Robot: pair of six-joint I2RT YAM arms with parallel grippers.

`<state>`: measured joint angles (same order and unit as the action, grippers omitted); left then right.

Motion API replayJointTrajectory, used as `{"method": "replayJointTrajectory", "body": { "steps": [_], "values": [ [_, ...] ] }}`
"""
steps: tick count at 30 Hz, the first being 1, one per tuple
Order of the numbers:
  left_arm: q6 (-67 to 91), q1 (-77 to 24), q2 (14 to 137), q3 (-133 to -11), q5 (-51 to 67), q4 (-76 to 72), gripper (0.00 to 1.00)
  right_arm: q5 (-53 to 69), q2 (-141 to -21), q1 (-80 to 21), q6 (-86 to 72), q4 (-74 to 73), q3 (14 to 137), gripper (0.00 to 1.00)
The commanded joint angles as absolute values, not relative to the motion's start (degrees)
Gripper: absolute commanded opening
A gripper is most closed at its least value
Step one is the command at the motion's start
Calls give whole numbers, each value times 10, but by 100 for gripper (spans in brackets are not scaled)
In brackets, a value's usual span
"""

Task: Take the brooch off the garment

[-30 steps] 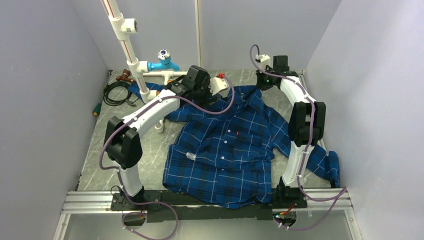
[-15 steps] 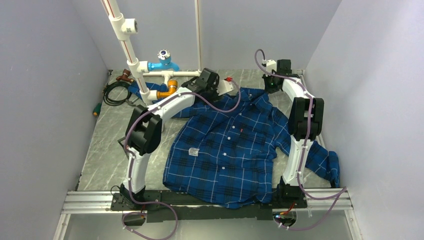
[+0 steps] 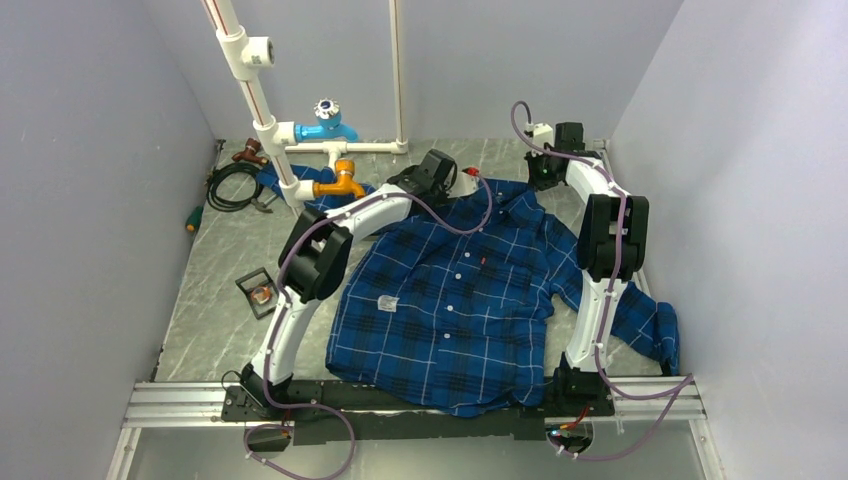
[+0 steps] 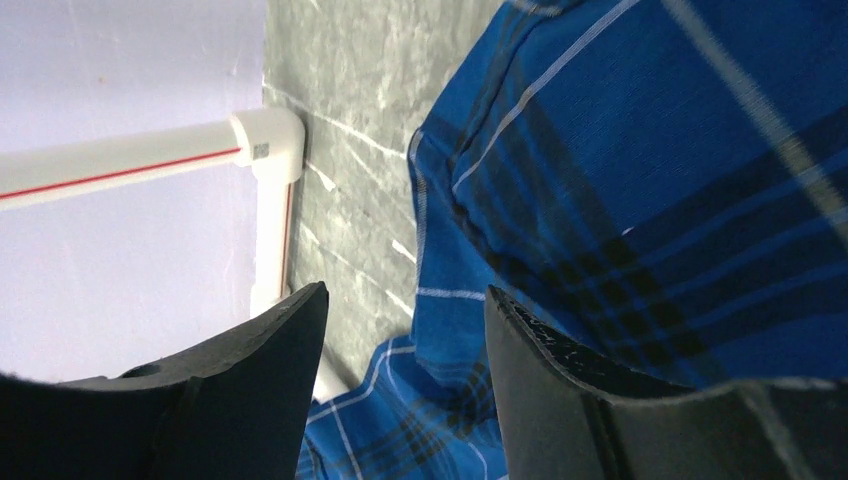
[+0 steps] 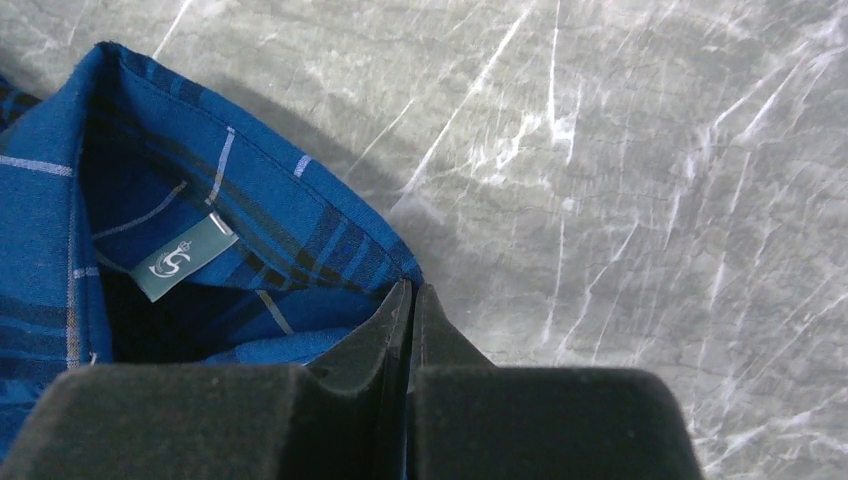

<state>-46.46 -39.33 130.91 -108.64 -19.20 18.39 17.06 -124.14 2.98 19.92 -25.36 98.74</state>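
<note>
- The brooch point(image 3: 264, 293), a small round bronze-brown disc, lies inside a shallow black square tray point(image 3: 245, 284) on the grey marbled table point(image 3: 205, 260), apart from the garment's left edge.
- The garment point(image 3: 460, 310), a blue plaid woven shirt with thin white lines, lies spread flat, front up.
- A grey-green collar label point(image 5: 185, 260) carries a white curly "S" mark; a white square label point(image 3: 388, 302) on the front is too small to read.
- The left gripper point(image 4: 405, 295) is over the collar, jaws apart, nothing between them.
- The right gripper point(image 5: 410, 290) is closed tight, tips at the collar's edge.
- A white plastic pipe point(image 4: 120, 165) bears a red stripe.
</note>
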Motion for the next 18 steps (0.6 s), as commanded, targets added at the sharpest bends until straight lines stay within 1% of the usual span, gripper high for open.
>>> {"method": "replayJointTrajectory", "body": {
  "steps": [1,4,11,18],
  "values": [
    [-503,-400,1273,-1071,-234,146,64,188,-1216,35,201,-240,979,0],
    [-532,-414,1278,-1046,-264,110,66,189,-1218,35,198,-239,981,0],
    [-498,-402,1328,-1095,-304,132,66,183,-1217,36,201,-237,985,0],
    [-472,-369,1339,-1112,-276,165,65,169,-1233,46,205,-236,1001,0]
  ]
}}
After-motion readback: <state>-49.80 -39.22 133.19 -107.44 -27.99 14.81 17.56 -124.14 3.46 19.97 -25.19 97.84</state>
